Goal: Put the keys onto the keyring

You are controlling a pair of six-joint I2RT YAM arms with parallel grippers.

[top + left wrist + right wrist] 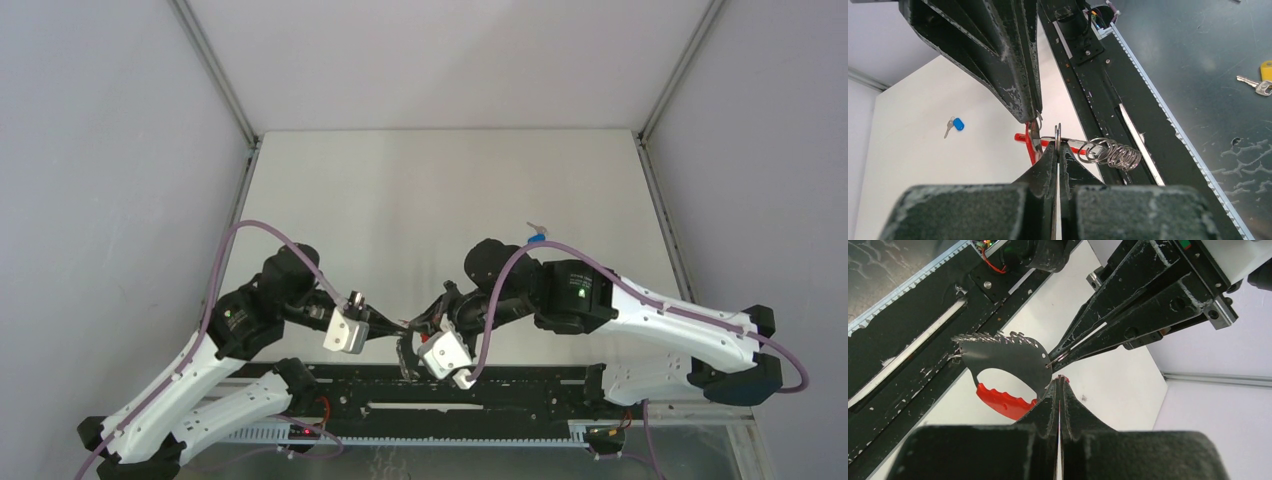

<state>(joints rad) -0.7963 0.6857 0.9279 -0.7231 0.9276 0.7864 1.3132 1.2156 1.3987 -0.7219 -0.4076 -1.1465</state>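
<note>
From above, the left gripper [397, 326] and right gripper [410, 345] are meeting tip to tip over the table's [420, 200] near edge. The blue key [537, 238] is lying farther back, well apart from them.

In the left wrist view, the left fingers [1045, 167] are pressing together on a thin ring of the keyring [1112, 153], whose ring cluster is hanging over the black rail [1108, 85].

In the right wrist view, the right fingers [1073, 410] are pressing together just beside the red band [1000, 401]. I cannot tell what they are pinching.
</note>
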